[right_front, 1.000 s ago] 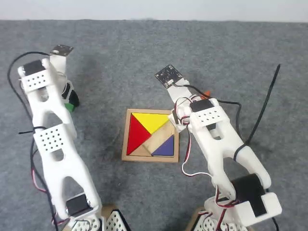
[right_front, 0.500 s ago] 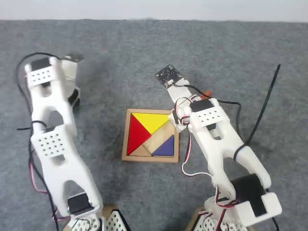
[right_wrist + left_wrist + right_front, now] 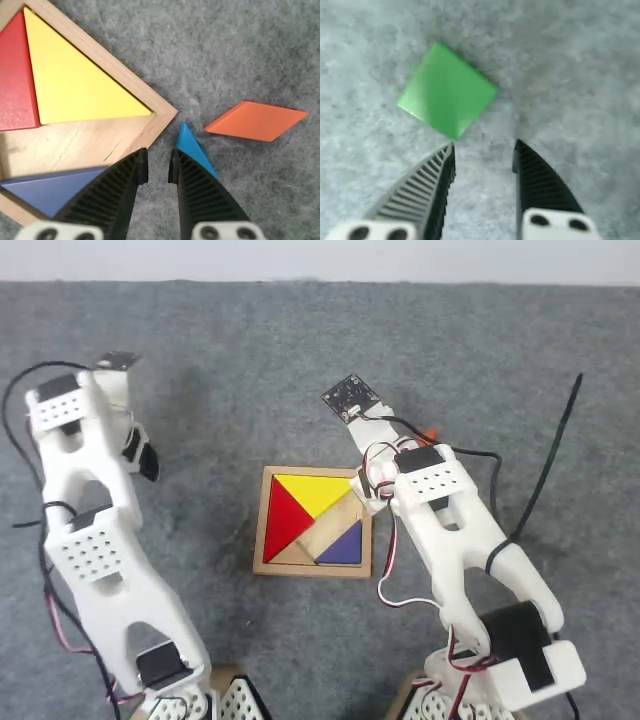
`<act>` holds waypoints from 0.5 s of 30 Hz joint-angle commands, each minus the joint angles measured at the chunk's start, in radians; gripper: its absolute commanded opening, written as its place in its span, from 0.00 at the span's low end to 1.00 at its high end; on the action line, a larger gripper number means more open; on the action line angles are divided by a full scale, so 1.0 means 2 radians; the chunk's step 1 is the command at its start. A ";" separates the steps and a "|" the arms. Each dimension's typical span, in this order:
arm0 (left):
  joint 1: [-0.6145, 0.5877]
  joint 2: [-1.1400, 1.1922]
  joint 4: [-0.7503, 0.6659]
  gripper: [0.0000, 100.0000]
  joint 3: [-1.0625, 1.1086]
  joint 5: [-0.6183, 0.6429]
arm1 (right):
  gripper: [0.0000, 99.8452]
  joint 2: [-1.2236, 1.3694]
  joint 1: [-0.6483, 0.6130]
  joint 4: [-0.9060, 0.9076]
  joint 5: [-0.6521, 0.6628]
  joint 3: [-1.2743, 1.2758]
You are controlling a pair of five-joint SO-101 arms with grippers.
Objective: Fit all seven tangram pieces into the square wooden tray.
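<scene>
Tray (image 3: 164, 113) corner at narrowly open right end effector (image 3: 158, 151); green square (image 3: 447, 90) ahead of left end effector (image 3: 485, 144) (wide apart).

Green square (image 3: 447, 90), orange parallelogram (image 3: 256, 120), yellow triangle (image 3: 75, 85), red triangle (image 3: 17, 85), grey mat (image 3: 200, 340)

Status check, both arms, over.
Left gripper open, green square just ahead. Right gripper slightly open at tray corner, beside light-blue triangle. Tray holds three pieces. Orange parallelogram lies outside.

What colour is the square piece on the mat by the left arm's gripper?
The square piece is bright green, seen best in the left wrist view.
</scene>
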 commanded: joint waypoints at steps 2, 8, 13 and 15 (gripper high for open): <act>0.001 -0.041 0.066 0.20 -0.102 -0.013 | 0.09 -0.008 0.007 -0.007 0.005 -0.003; -0.003 -0.026 0.041 0.21 -0.181 -0.015 | 0.09 -0.006 0.007 -0.008 0.005 -0.003; -0.005 0.048 -0.027 0.21 -0.183 0.000 | 0.09 -0.007 0.007 -0.008 0.005 -0.003; -0.005 0.081 -0.035 0.21 -0.185 0.018 | 0.09 -0.007 0.007 -0.008 0.005 -0.003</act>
